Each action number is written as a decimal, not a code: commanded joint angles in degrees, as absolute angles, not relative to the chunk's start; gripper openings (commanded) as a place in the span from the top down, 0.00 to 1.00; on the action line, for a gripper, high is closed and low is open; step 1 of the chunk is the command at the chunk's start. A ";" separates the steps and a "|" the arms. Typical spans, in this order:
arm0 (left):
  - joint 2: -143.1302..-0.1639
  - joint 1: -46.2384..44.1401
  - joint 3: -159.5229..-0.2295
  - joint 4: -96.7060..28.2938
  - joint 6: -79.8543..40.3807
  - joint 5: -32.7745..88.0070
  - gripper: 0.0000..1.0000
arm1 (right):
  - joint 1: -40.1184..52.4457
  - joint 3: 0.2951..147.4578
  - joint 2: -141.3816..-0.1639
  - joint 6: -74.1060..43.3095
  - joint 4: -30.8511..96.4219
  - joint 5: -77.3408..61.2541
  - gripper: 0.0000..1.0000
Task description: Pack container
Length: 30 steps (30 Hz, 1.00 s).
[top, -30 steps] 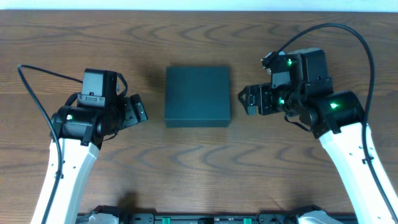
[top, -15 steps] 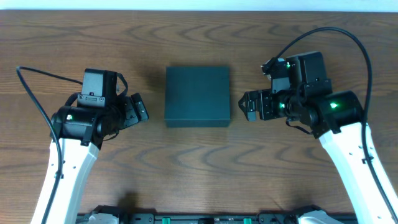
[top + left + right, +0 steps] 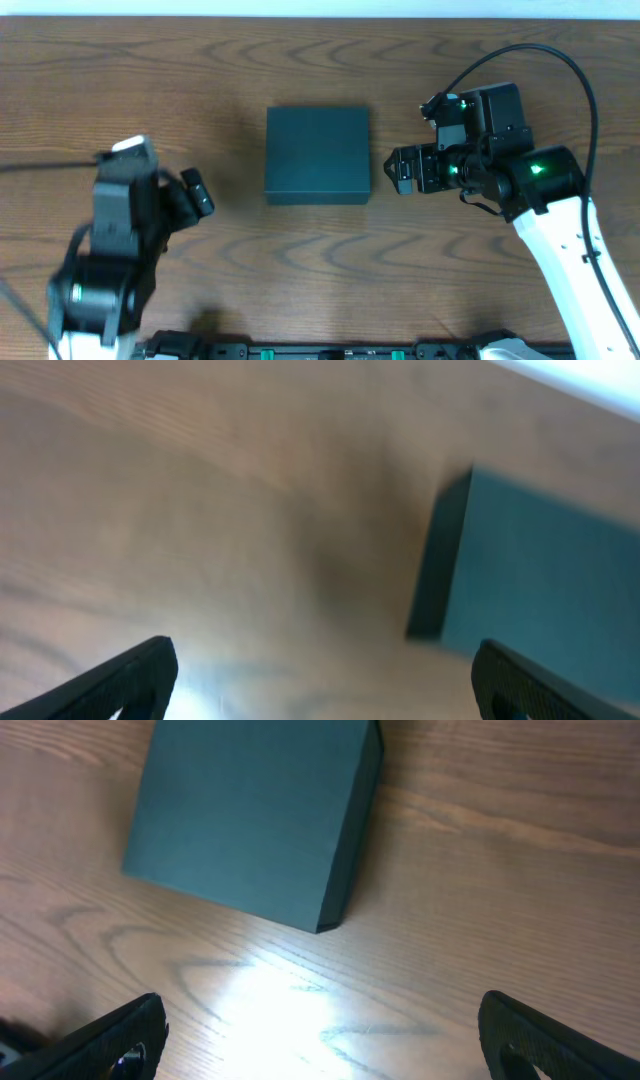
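Note:
The container is a dark teal-black square box, lid shut, lying flat on the wooden table in the middle of the overhead view. It also shows in the left wrist view and in the right wrist view. My left gripper is open and empty, to the left of the box and apart from it; its arm is blurred. In its wrist view the fingertips are spread over bare wood. My right gripper is open and empty, just right of the box, and its fingertips are spread wide.
The brown wooden table carries only the box. A white strip runs along the table's far edge. Black cables arc from both arms. A dark rail with fittings lies along the near edge.
My left arm has swung back and to the left, away from the box, and is blurred by motion. My right gripper has shifted slightly towards the front. The box has not moved.

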State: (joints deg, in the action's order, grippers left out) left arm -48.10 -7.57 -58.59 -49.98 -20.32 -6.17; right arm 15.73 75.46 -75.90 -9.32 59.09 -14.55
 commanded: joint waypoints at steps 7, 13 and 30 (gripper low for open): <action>-23.53 -3.75 -31.07 -36.62 -13.43 -9.39 0.05 | 16.16 75.48 -76.09 -8.51 59.18 -14.35 0.01; -14.33 0.45 -19.77 -32.03 -12.10 -4.91 0.05 | 16.16 75.48 -76.09 -8.51 59.18 -14.35 0.01; -0.19 1.61 -8.25 -30.15 -11.75 -2.50 0.05 | 16.16 75.48 -76.09 -8.51 59.18 -14.35 0.01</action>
State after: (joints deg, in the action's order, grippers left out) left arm -0.69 1.15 -9.06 -30.57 -12.99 -2.94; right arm 15.73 75.44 -75.99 -9.32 59.11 -14.50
